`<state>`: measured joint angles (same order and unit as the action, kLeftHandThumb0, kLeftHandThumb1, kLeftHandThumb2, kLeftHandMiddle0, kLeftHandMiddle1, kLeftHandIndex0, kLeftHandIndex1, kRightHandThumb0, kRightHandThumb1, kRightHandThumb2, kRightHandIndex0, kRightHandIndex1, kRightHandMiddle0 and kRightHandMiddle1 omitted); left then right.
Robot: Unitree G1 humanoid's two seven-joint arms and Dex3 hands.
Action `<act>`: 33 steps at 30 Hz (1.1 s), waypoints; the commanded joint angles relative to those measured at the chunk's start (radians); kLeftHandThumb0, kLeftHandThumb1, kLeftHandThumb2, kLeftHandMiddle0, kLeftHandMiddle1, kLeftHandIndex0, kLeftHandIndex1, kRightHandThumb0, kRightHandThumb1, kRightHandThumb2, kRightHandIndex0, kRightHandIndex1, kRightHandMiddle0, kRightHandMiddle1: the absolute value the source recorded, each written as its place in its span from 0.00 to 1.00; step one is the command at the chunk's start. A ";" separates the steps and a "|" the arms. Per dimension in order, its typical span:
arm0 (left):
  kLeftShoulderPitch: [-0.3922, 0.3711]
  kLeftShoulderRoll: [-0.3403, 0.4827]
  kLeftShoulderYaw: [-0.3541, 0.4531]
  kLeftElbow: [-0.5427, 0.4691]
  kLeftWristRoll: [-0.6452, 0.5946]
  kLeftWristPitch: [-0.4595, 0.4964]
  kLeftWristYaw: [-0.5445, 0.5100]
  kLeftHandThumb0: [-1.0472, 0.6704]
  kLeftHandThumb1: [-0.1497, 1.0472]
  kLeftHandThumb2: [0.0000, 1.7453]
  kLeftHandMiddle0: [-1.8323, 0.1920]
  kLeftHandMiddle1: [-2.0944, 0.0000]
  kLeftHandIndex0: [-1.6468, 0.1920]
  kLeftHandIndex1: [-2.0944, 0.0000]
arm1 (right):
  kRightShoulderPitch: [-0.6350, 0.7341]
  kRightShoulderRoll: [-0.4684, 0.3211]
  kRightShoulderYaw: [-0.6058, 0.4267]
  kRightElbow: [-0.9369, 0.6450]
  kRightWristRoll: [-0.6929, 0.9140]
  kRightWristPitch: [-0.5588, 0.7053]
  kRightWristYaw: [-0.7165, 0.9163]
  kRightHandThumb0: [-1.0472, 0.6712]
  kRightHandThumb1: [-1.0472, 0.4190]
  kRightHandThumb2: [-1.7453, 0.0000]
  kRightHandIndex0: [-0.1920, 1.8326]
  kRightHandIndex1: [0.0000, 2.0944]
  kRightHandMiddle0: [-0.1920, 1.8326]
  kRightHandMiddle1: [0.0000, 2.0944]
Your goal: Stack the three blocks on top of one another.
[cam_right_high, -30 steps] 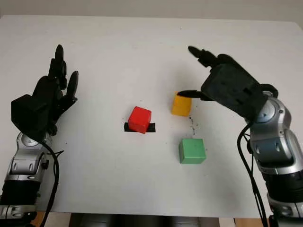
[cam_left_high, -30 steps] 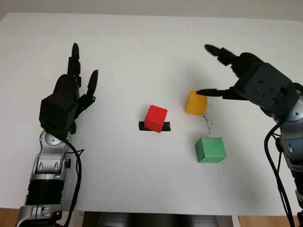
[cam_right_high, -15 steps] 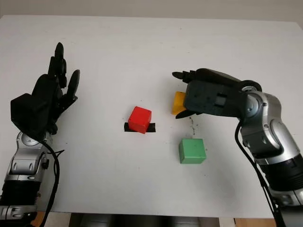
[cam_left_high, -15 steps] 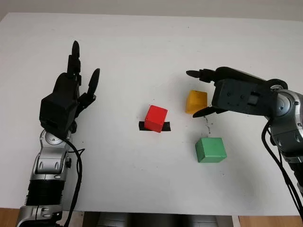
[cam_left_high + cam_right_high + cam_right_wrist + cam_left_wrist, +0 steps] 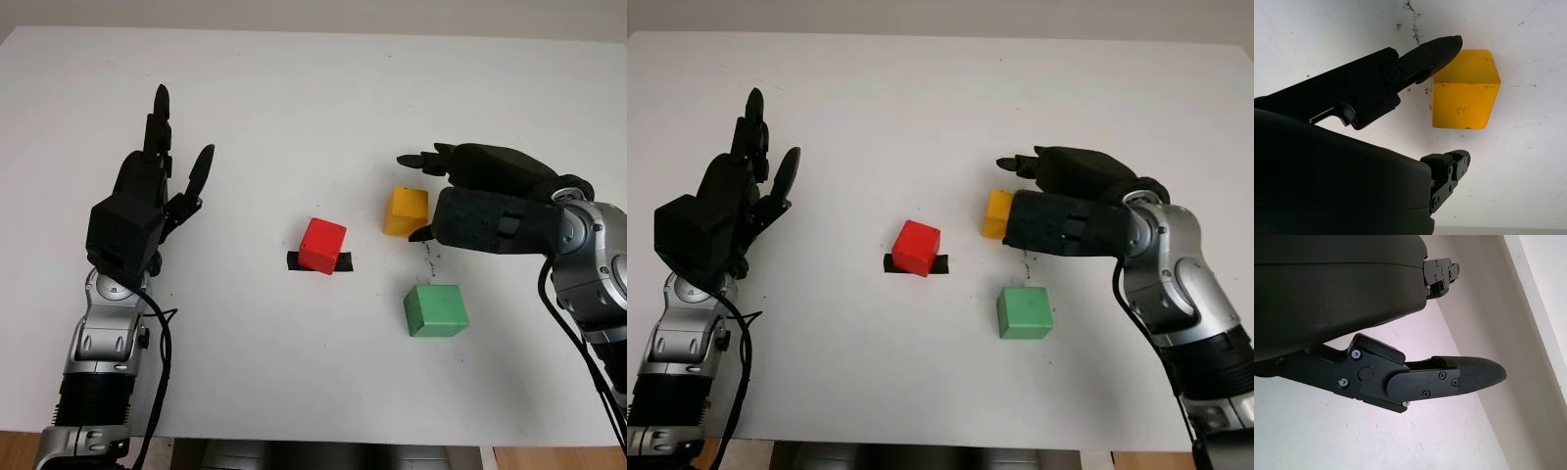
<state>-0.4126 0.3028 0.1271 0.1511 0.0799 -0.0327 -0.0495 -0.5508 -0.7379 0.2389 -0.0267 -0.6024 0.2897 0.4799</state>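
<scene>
Your right hand point(image 5: 423, 196) sits at the yellow block point(image 5: 406, 211), right of the table's point(image 5: 294, 88) middle. It is open around the block, not clamped: in the right wrist view one finger's tip point(image 5: 1449, 45) reaches the block's edge, while the other fingertip point(image 5: 1459, 159) stands apart from the block's opposite side. The yellow block point(image 5: 1465, 89) lies flat on the white surface (a small handwritten mark shows on one face), so you are holding nothing yet.

The red block point(image 5: 322, 245) sits near the centre, on a short strip of black tape point(image 5: 294, 260), to the left of the yellow one and apart from it. The green block point(image 5: 436, 310) lies nearer to you than the yellow block, slightly to its right, separate from both others. None of the three is stacked.

Your left hand point(image 5: 157, 186) is open above the left part of the table, well apart from all the blocks, holding nothing.
</scene>
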 commanded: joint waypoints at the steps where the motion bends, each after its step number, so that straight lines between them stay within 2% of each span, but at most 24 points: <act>1: 0.010 0.007 -0.005 -0.016 0.012 -0.017 0.006 0.17 1.00 0.29 0.98 0.97 0.97 0.97 | 0.014 0.014 -0.004 0.012 -0.008 -0.015 -0.018 0.25 0.10 0.97 0.15 0.04 0.30 0.06; 14: 0.015 0.008 -0.007 -0.023 0.038 -0.018 0.009 0.16 1.00 0.30 0.98 0.97 0.96 0.97 | 0.037 0.031 -0.021 0.069 0.016 -0.090 -0.060 0.25 0.09 0.97 0.19 0.04 0.35 0.10; 15: 0.016 0.008 -0.008 -0.022 0.041 -0.021 0.010 0.15 1.00 0.30 0.98 0.97 0.97 0.97 | 0.039 0.036 -0.026 0.071 0.024 -0.096 -0.065 0.25 0.09 0.97 0.20 0.04 0.32 0.18; 17: 0.018 0.007 -0.009 -0.021 0.048 -0.024 0.014 0.16 1.00 0.30 0.98 0.97 0.96 0.97 | 0.045 0.048 -0.037 0.067 0.043 -0.091 -0.066 0.27 0.09 0.97 0.22 0.04 0.24 0.42; 19: 0.020 0.007 -0.011 -0.023 0.052 -0.023 0.016 0.16 1.00 0.30 0.98 0.97 0.96 0.97 | 0.052 0.058 -0.047 0.062 0.056 -0.086 -0.070 0.29 0.09 0.97 0.24 0.04 0.22 0.51; 25: 0.025 0.005 -0.012 -0.021 0.051 -0.034 0.013 0.16 1.00 0.30 0.97 0.97 0.96 0.97 | 0.068 0.061 -0.069 0.064 0.072 -0.131 -0.103 0.39 0.05 0.97 0.30 0.06 0.26 0.67; 33: 0.034 0.004 -0.009 -0.021 0.021 -0.042 -0.013 0.16 1.00 0.30 0.99 0.98 0.98 0.98 | 0.052 0.060 -0.070 0.067 0.050 -0.132 -0.107 0.39 0.04 0.97 0.31 0.05 0.24 0.70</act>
<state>-0.3933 0.3038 0.1183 0.1472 0.1051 -0.0634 -0.0580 -0.4906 -0.6726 0.1853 0.0433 -0.5492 0.1546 0.3755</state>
